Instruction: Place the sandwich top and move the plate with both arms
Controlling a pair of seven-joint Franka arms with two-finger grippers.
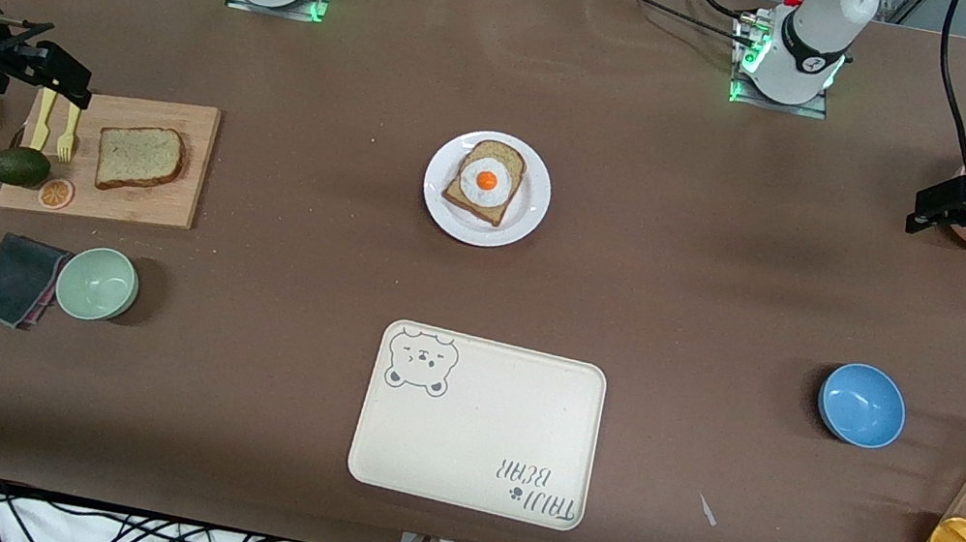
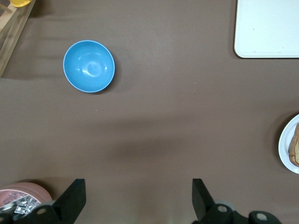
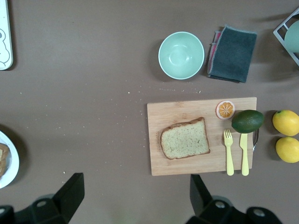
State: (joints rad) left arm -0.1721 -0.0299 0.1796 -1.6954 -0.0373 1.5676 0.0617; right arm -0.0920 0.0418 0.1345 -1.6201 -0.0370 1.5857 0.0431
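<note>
Task unstarted: sandwich top (image 1: 139,158) lies untouched on the cutting board (image 1: 180,206) toward the right arm's end, plate (image 1: 529,220) at mid-table bears the egg slice (image 1: 485,180), right gripper (image 1: 51,69) and left gripper (image 1: 940,210) wait aloft, jaws spread, empty.

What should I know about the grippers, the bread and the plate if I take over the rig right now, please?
Left gripper: open, empty, above the table beside the pink bowl at the left arm's end.
Right gripper: open, empty, above the table beside the cutting board, waiting.
Sandwich top: flat on that board, untouched.
Plate: mid-table, carrying the egg-topped slice.
Done: nothing yet.
Left: set the top on the egg slice, then move the plate with both arms.
</note>
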